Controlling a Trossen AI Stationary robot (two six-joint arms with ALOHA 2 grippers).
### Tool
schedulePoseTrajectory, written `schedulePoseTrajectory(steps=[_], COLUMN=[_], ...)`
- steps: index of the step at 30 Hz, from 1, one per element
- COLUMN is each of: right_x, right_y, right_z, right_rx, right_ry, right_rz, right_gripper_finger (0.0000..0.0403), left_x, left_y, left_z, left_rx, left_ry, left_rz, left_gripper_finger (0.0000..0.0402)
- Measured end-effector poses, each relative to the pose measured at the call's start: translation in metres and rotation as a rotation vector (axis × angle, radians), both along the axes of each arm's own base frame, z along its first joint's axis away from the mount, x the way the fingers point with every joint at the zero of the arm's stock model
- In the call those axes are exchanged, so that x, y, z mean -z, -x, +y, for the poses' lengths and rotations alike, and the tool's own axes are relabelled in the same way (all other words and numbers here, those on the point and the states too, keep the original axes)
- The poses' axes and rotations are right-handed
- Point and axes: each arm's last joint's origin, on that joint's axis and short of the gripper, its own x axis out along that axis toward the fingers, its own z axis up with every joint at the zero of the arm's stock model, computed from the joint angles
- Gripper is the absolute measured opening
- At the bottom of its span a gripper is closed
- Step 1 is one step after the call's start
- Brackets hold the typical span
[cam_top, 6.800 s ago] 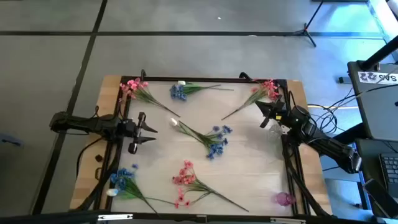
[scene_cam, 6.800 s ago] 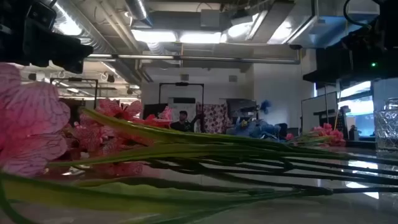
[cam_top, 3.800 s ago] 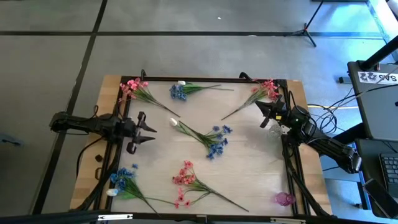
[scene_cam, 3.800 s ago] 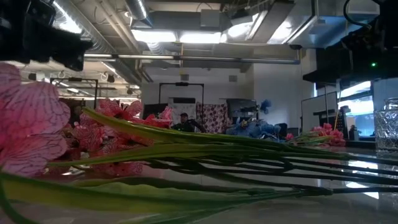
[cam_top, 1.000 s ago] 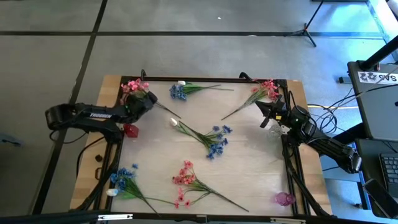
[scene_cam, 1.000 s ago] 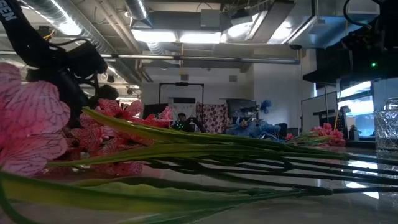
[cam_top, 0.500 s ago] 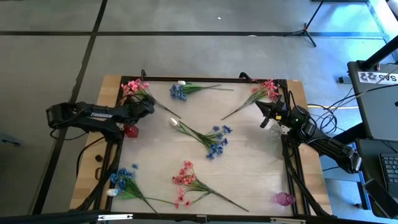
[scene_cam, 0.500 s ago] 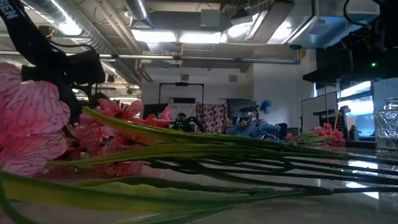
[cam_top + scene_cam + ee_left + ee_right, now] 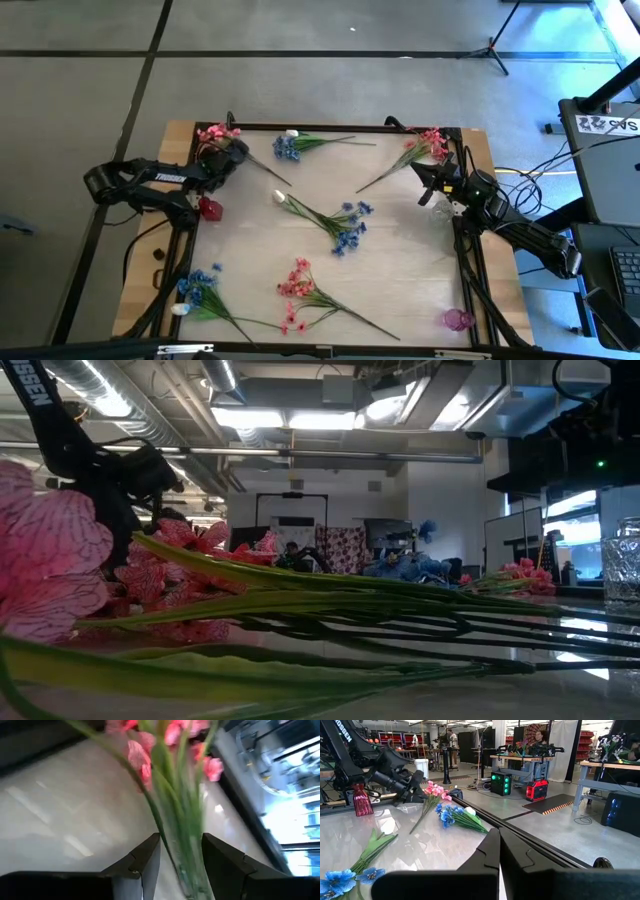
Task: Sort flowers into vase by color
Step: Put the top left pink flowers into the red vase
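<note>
A pink sprig (image 9: 214, 133) lies flat in the table's far-left corner, its green stems running toward the middle. My left gripper (image 9: 232, 152) is over those stems, open. In the left wrist view its fingers (image 9: 181, 857) stand on either side of the stems (image 9: 185, 840), and I cannot tell if they touch. My right gripper (image 9: 425, 175) waits at the right edge, shut (image 9: 499, 845), next to another pink sprig (image 9: 424, 145). A red vase (image 9: 209, 209) stands at the left edge, also seen in the right wrist view (image 9: 362, 800).
More sprigs lie on the table: blue with a white bud at the far edge (image 9: 292, 145), white and blue in the middle (image 9: 330, 220), pink near the front (image 9: 305, 290), blue at the near-left (image 9: 200, 290). A small pink vase (image 9: 457, 320) stands near-right. A dark frame rims the table.
My left gripper has moved a little toward the table's far edge, along the pink sprig's stems toward its blooms in the far-left corner. It has stayed open. The right arm and the flowers have kept still.
</note>
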Motion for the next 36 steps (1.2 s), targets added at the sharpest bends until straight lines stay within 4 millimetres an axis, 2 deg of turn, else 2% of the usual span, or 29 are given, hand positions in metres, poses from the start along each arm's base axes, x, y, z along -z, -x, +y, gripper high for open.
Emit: schedulePoseTrajectory(steps=[4, 8, 15, 23, 27, 31, 36], right_x=[0.0, 0.0, 0.0, 0.0, 0.0, 0.0, 0.0], right_y=[0.0, 0.0, 0.0, 0.0, 0.0, 0.0, 0.0], right_z=[0.0, 0.0, 0.0, 0.0, 0.0, 0.0, 0.0], right_rx=[0.0, 0.0, 0.0, 0.0, 0.0, 0.0, 0.0], right_ry=[0.0, 0.0, 0.0, 0.0, 0.0, 0.0, 0.0], right_rz=[0.0, 0.0, 0.0, 0.0, -0.001, 0.0, -0.001], right_gripper_finger=[0.0001, 0.0001, 0.0001, 0.0001, 0.0001, 0.0001, 0.0001], left_x=[-0.003, -0.002, -0.002, 0.01, 0.012, 0.012, 0.013], left_y=[-0.002, 0.003, 0.009, 0.01, 0.007, 0.006, 0.007], left_z=[0.002, 0.007, 0.012, 0.026, 0.03, 0.031, 0.03], left_rx=[0.01, 0.029, -0.021, -0.018, -0.006, -0.005, 0.002], left_ry=[-0.039, -0.007, -0.001, 0.016, -0.028, -0.034, -0.017], left_rz=[-0.003, 0.01, -0.003, 0.009, 0.027, 0.034, 0.059], left_gripper_finger=[0.014, 0.014, 0.014, 0.014, 0.0138, 0.0111, 0.0041])
